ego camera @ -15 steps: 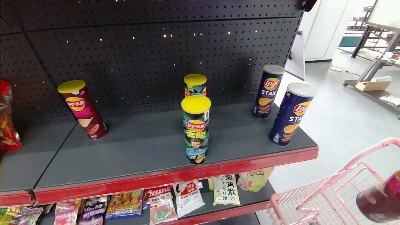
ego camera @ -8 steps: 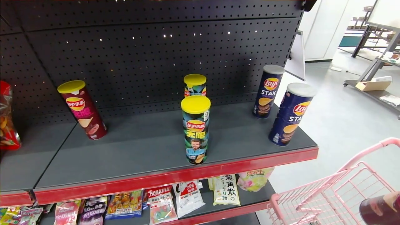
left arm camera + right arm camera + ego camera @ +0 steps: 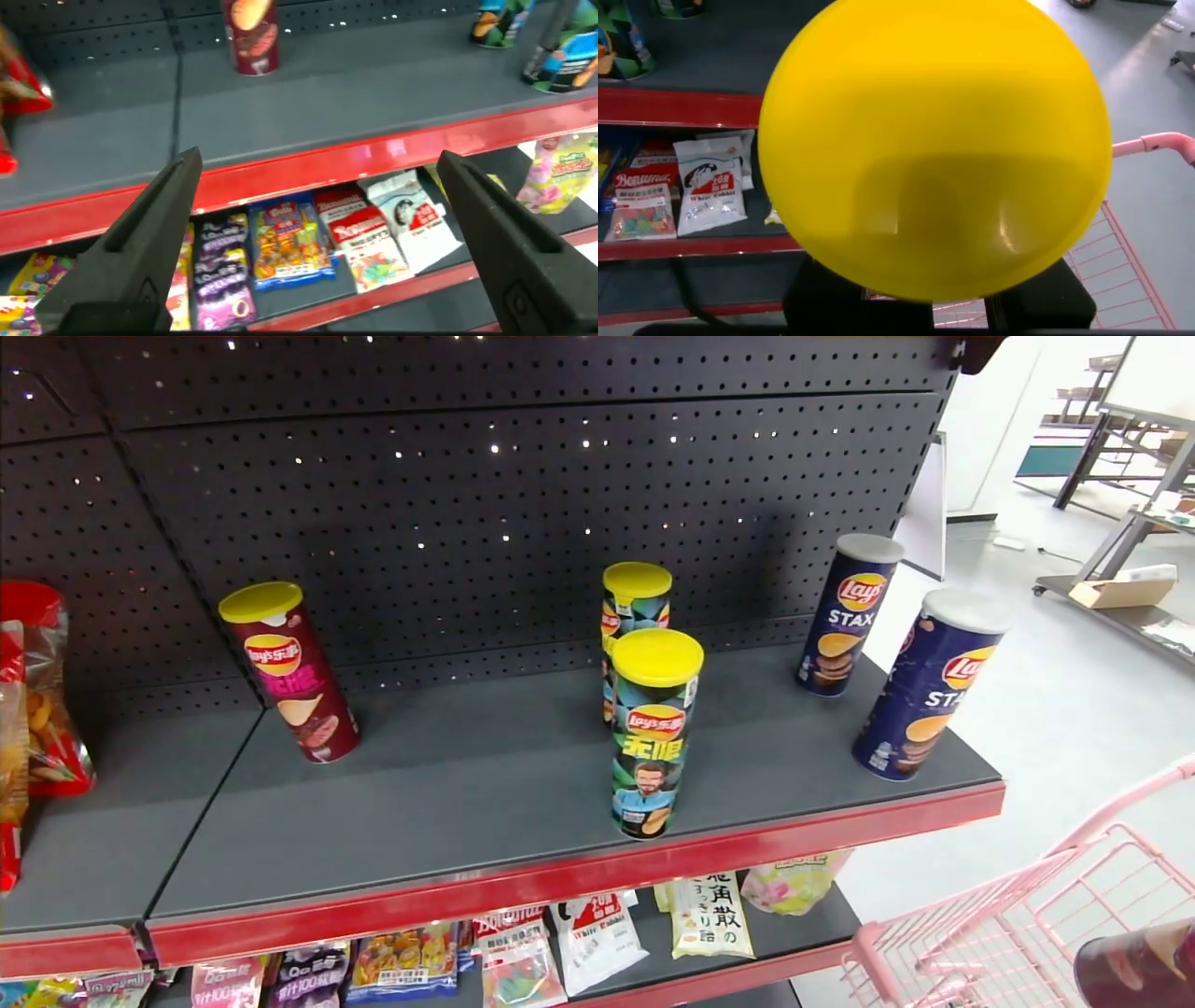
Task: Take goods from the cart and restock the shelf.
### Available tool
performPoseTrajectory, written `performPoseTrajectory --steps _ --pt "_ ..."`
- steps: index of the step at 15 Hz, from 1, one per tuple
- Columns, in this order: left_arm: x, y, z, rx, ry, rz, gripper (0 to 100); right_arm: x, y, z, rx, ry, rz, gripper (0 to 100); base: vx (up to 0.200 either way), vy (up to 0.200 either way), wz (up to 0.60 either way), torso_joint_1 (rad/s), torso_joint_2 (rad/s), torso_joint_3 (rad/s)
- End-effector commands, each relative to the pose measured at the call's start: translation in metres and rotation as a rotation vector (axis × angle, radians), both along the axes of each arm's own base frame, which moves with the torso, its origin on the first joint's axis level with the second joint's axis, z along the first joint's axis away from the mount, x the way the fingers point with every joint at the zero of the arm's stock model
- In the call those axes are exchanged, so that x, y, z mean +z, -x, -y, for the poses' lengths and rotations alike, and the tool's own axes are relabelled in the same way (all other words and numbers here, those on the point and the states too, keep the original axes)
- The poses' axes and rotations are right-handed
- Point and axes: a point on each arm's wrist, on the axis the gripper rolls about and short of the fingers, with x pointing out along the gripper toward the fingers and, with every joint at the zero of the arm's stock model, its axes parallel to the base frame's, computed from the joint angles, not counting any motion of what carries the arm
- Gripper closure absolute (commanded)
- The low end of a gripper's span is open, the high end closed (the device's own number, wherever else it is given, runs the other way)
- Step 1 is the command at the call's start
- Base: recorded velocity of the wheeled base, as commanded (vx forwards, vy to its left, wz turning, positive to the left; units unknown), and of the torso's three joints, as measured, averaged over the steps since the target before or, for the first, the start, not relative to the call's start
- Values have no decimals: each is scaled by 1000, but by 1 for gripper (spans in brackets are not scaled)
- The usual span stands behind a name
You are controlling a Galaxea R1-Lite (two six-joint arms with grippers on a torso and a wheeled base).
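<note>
A maroon chip can [image 3: 1134, 968] with a yellow lid [image 3: 934, 140] hangs over the pink cart [image 3: 1008, 933] at the lower right. My right gripper [image 3: 934, 301] is shut on it, its fingers hidden behind the lid. The grey shelf [image 3: 485, 793] carries a maroon can [image 3: 291, 674] at the left, two green cans [image 3: 653, 733] in the middle and two blue cans [image 3: 929, 686] at the right. My left gripper [image 3: 322, 247] is open and holds nothing, level with the shelf's red front edge [image 3: 308, 159].
Snack packets [image 3: 597, 938] lie on the lower shelf. Red bags [image 3: 37, 709] stand on the shelf section to the left. A black pegboard wall [image 3: 523, 513] backs the shelf. Open floor [image 3: 1055, 709] lies right of the shelf.
The head camera has shifted, so the whole shelf sits further right in the picture. The held can sank lower in the view over the last second.
</note>
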Motion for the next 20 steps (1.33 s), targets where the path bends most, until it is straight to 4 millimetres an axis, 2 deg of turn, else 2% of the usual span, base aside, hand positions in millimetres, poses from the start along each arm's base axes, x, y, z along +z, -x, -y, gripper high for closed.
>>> performPoseTrajectory --steps 1,8,16,20 --pt "0 0 0 0 0 0 0 0 0 0 0 1 -3 100 0 200 0 12 2 2" --pt "0 0 0 -2 0 0 0 0 -1 0 0 2 -4 100 0 200 0 -1 4 2" --pt "0 0 0 -2 -2 0 0 0 0 0 0 0 -3 100 -200 200 0 1 4 1" --pt "0 0 0 0 0 0 0 0 0 0 -3 -1 3 100 0 0 0 0 0 0"
